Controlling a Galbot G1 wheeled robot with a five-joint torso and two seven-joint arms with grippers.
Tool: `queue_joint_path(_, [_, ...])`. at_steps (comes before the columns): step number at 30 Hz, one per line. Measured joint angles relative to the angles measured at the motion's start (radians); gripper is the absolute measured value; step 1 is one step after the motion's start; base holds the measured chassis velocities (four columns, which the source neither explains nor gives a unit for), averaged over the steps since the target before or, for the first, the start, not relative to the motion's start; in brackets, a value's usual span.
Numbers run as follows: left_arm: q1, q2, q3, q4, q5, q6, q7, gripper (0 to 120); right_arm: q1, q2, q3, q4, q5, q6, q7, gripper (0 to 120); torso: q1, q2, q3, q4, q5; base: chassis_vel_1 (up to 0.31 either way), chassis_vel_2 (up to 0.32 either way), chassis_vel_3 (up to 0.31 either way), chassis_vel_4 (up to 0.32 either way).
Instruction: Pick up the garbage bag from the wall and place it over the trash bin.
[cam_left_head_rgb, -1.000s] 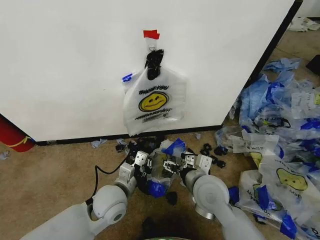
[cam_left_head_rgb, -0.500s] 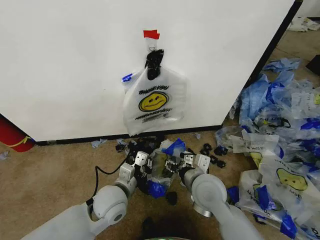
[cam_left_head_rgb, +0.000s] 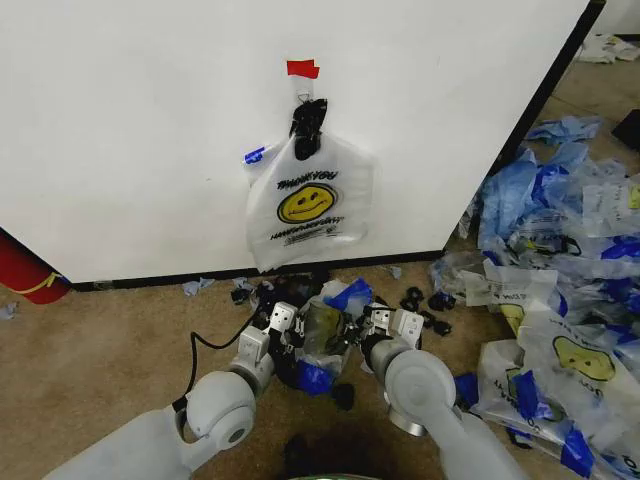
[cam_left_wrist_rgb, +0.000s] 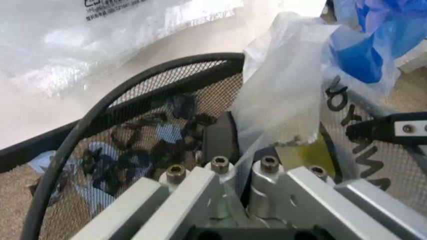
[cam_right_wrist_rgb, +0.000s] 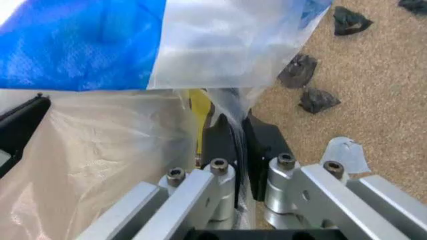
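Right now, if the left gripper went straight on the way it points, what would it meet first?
Probably the far mesh wall of the trash bin; the left gripper is already shut on the garbage bag. Depth is unclear.

A: What is the right end effector (cam_right_wrist_rgb: 237, 145) doing?

B: Its black fingers (cam_right_wrist_rgb: 265, 142) are closed on a fold of thin clear plastic, part of the garbage bag (cam_right_wrist_rgb: 220, 45).

A: And around it?

B: The bag spreads from nine to one o'clock, with a broad blue patch (cam_right_wrist_rgb: 73, 45) at about eleven. Brown carpet (cam_right_wrist_rgb: 373, 90) lies at two to four o'clock, with dark scraps (cam_right_wrist_rgb: 313, 100) scattered on it and a pale scrap (cam_right_wrist_rgb: 347, 152) at four.
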Motion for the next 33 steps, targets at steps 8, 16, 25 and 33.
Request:
queue_joint_path(8, [0.002,-0.003,0.004,0.002,0.001,-0.006,-0.004,0,-0.004,-0.007,0.009,0.001,-0.013,0.014,-0.005,0,0.000,0.000,0.000,-0.0001,0.0000,0.000,0.000,0.000,0.000])
queue_joint_path(16, [-0.010,0.000,-0.001,0.002,-0.006,-0.009,-0.005,0,-0.004,-0.007,0.018,-0.007,-0.017,0.015,-0.010,0,0.000,0.000,0.000,-0.0002,-0.0001,0.000,0.000,0.000,0.000])
queue_joint_path(25, [-0.029,0.021,-0.018,0.014,-0.008,-0.020,-0.002,0,-0.016,-0.004,0.019,0.003,-0.022,0.014,-0.019,0,0.000,0.000,0.000,-0.0001,-0.0001,0.000,0.000,0.000,0.000])
queue_joint_path(33, [-0.055,0.037,-0.032,0.041,-0.008,-0.029,0.002,0,-0.026,-0.008,0.023,0.016,-0.024,0.011,-0.027,0,0.000,0.000,0.000,0.0000,0.0000,0.000,0.000,0.000,0.000])
